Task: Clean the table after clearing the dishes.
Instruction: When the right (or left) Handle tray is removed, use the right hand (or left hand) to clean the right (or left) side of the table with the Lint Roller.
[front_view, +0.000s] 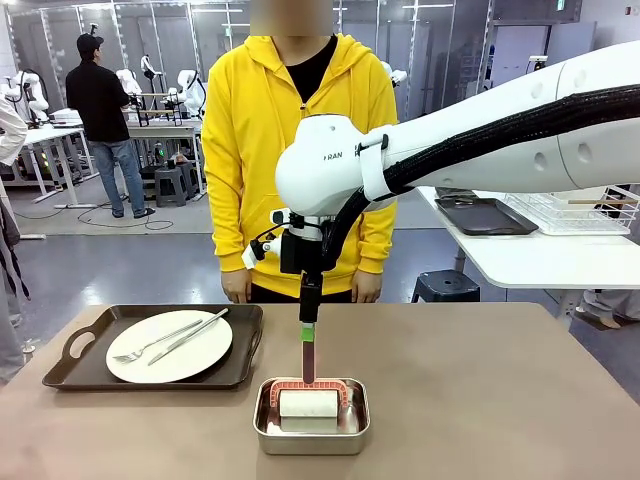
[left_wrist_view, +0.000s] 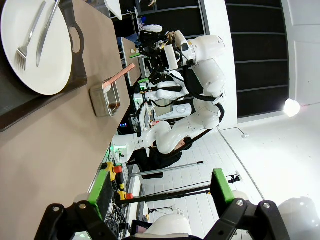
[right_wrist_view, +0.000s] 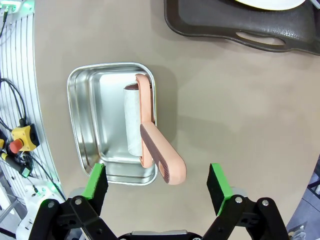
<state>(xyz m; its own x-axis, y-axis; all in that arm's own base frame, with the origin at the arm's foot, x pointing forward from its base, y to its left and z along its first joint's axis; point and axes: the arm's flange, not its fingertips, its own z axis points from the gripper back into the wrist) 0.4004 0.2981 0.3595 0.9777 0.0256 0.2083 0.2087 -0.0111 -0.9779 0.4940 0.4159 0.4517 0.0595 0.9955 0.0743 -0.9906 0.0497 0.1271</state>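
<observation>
Our right gripper (right_wrist_view: 157, 182) hangs straight down over the steel pan (right_wrist_view: 107, 115), jaws wide and gripping nothing, the pink roller's handle (right_wrist_view: 162, 155) rising between its green pads (right_wrist_view: 97, 180); our left gripper (left_wrist_view: 160, 187) gapes empty too. We read "FRAN" on the right arm's white wrist (front_view: 320, 170), which reaches in from the right. Left of the pan on the table (front_view: 500, 400), the dark tray (front_view: 247, 343) bears a white plate (front_view: 185, 365), fork (front_view: 150, 347) and knife (front_view: 190, 335).
</observation>
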